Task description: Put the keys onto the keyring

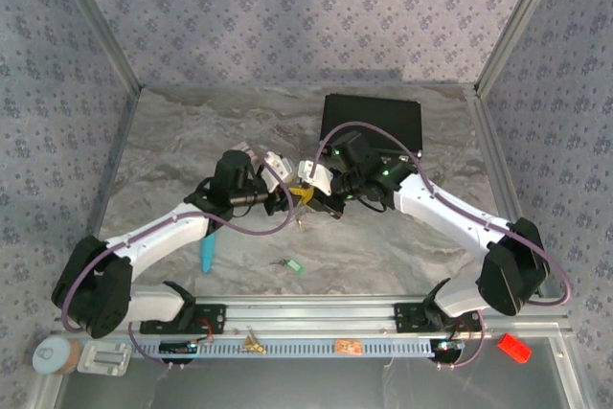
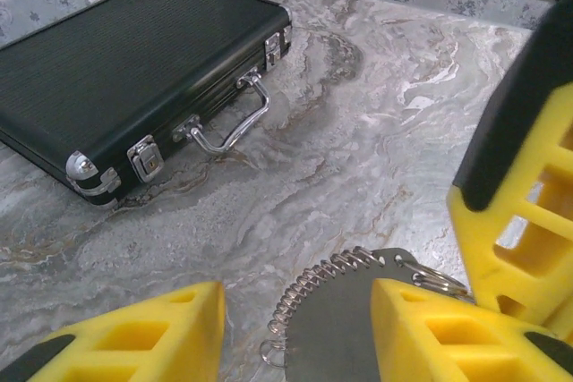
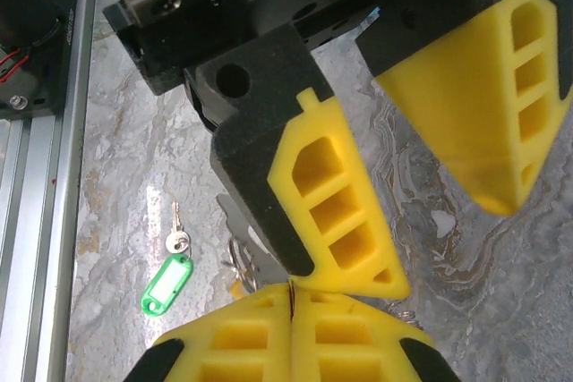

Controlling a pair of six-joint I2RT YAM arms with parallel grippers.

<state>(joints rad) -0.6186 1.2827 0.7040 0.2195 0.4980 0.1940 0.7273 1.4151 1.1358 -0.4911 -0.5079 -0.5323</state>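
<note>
Silvery-grey keyring (image 2: 336, 333) cradled between the part-open fingers (image 2: 134, 337) of the left gripper (image 2: 300, 301), likely steadied for threading, right gripper (image 3: 291, 297) close beside, pressed together on something too thin to name, green-headed key (image 3: 170, 279) loose on the table (image 3: 107, 185) apart from both.

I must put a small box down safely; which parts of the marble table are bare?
Bare: the back-left of the grey marble table, left of the black rectangular case; also the front patch between the green-tagged key and the right arm. Crowded: the centre, where left gripper and right gripper meet.
</note>
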